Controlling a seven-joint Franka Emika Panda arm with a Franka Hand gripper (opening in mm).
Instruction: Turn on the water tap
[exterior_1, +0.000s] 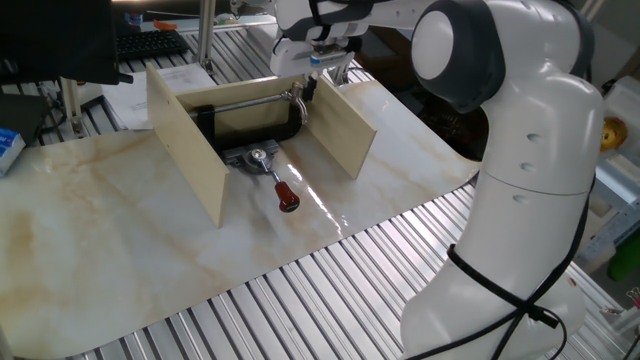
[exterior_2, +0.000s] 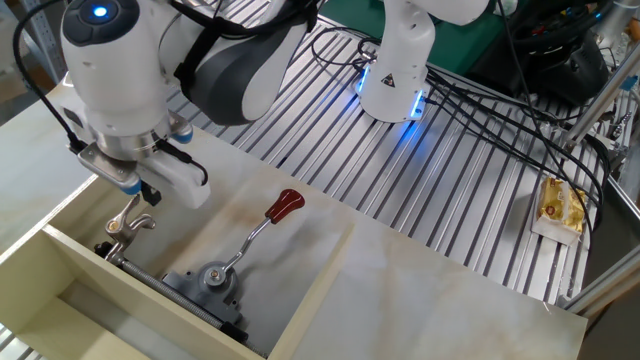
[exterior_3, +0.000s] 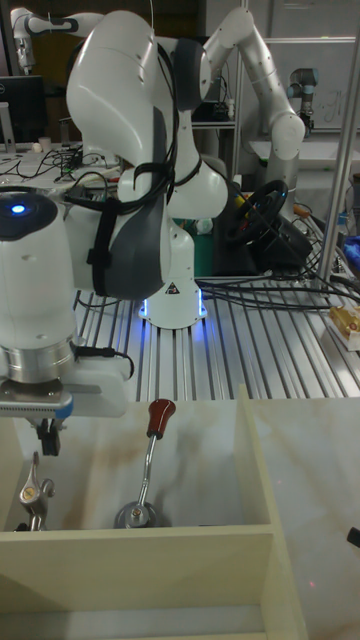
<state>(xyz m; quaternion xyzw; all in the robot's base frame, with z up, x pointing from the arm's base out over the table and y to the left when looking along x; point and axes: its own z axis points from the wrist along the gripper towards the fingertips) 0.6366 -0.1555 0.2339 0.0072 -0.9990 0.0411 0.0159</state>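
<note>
The water tap is the silver metal piece with a curved spout and a short lever, left of a small metal base (exterior_2: 213, 277) with a thin lever that ends in a red handle (exterior_2: 286, 204). The base sits in the jaw of a black C-clamp (exterior_1: 250, 125) between two upright wooden boards. The red handle (exterior_1: 288, 197) points out toward the open side, and it shows again in the tall view (exterior_3: 160, 417) above the base (exterior_3: 140, 515). My gripper (exterior_2: 137, 188) hangs above the metal water tap (exterior_2: 125, 225), well left of the red handle. Its fingers (exterior_3: 45, 432) look shut and hold nothing.
Two wooden boards (exterior_1: 185, 140) (exterior_1: 345, 125) wall in the clamp on the marble-patterned table top (exterior_1: 120, 250). A grooved aluminium table (exterior_2: 480, 190) with cables lies around it. My own base (exterior_2: 395, 70) glows blue behind. A yellow packet (exterior_2: 560, 205) lies at the right.
</note>
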